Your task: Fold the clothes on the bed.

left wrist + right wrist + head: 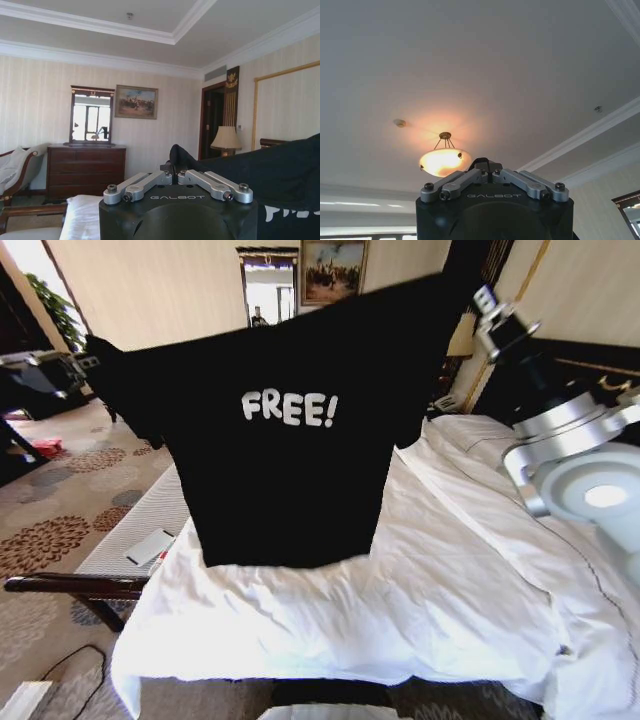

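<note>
Both grippers are up in the air holding the black T-shirt [285, 455] stretched out between them, well above the bed [400, 590]. The left gripper [173, 176] has its fingers pressed together on one shoulder corner; in its wrist view a little tuft of black cloth pokes up from between the tips and the rest of the shirt runs off to the side. The right gripper [487, 166] is pinched too, with a small dark bit of fabric caught at the tips, and it points up toward the ceiling lamp [445, 161].

In the head view the shirt hangs like a banner, front facing the camera, white "FREE!" print [289, 407] readable near the top, sleeves spread left and right. Its hem dangles over the middle of the white duvet [330, 610], and I can't tell if it touches. The right arm [570, 455] rises at the right, beside the pillows [480, 435] and dark headboard [590, 365] on the far right.
</note>
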Available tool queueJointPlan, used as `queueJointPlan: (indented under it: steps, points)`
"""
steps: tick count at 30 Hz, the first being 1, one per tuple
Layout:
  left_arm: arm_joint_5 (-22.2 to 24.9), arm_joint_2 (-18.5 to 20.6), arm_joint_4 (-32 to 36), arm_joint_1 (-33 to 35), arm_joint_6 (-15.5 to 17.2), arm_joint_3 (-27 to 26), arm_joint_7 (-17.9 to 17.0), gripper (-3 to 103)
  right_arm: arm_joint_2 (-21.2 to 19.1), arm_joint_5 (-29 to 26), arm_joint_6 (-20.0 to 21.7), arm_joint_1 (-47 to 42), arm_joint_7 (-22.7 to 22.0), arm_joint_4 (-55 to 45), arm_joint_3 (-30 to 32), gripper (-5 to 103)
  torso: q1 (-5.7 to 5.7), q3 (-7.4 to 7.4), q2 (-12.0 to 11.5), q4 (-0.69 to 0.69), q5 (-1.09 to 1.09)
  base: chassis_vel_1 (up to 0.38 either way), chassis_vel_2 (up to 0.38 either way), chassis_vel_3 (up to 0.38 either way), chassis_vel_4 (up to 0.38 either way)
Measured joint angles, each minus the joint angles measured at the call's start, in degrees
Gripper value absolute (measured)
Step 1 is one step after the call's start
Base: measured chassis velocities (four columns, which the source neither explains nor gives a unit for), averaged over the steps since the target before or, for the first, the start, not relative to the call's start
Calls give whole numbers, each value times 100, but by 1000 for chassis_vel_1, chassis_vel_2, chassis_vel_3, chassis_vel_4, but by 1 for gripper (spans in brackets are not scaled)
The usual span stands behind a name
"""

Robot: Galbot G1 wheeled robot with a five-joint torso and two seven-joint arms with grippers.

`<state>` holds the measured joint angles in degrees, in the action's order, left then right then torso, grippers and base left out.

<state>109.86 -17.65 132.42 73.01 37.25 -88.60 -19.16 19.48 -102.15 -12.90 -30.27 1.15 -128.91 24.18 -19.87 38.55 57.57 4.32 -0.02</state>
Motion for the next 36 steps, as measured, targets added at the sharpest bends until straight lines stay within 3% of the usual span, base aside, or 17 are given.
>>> queueJointPlan:
  steps: [2,6,9,12,13,15,17,18,23,27,30,31,33,35,36]
  points:
    - [47,-21,82,14,10,-38,2,0,-50,-25,20,-199,2,-86,189,0,0,0,0,1,2,0,0,0,0]
    - [441,-156,518,120,151,-257,-168,0,-197,-95,183,-1498,-298,-663,1130,0,1,0,0,1,4,0,0,0,0]
    - [703,-211,710,158,264,-431,-355,0,-240,-232,198,-1706,-579,-971,1405,0,1,1,0,-2,2,0,0,0,0]
    - [1295,-134,901,171,330,-1062,-514,0,-501,-664,201,-1752,-764,-1401,2111,0,0,0,0,-1,0,0,0,0,0]
    - [1295,-134,901,171,330,-1062,-514,0,-501,-664,201,-1752,-764,-1401,2111,0,0,0,0,-1,0,0,0,0,0]
    - [1992,23,955,152,343,-1691,-568,0,-779,-1296,245,-1723,-904,-1467,2834,0,1,0,1,-1,1,0,0,0,0]
    - [2201,74,955,136,344,-1875,-584,0,-888,-1541,262,-1712,-995,-1472,3099,0,2,-1,1,-2,2,0,0,0,0]
    - [2544,175,950,112,343,-2190,-585,0,-1064,-1914,275,-1686,-1147,-1474,3540,0,2,-1,1,-1,2,0,0,0,0]
    - [2850,260,896,97,339,-2511,-594,0,-1290,-2195,283,-1658,-1400,-1474,4019,0,2,-1,1,0,2,0,0,0,0]
    - [2645,64,965,172,357,-2159,-710,0,-1114,-1763,342,-1726,-1711,-1462,3652,0,2,0,1,0,0,0,0,0,0]
    - [2283,-298,1080,699,456,-1766,-826,0,-689,-833,495,-1772,-2161,-1449,2708,0,1,0,1,1,4,0,0,0,0]
    - [2283,-298,1080,699,456,-1766,-826,0,-689,-833,495,-1772,-2161,-1449,2708,0,1,0,1,1,4,0,0,0,0]
    - [1609,-616,1088,1114,482,-1366,-804,0,-353,-182,681,-1852,-2302,-1438,1790,0,1,1,1,-3,4,0,0,0,0]
    - [647,-914,1084,1203,485,-279,-775,0,75,644,801,-1962,-2428,-1191,717,0,2,1,0,-4,2,0,0,0,0]
    - [647,-914,1084,1203,485,-279,-775,0,75,644,801,-1962,-2428,-1191,717,0,2,1,0,-4,2,0,0,0,0]
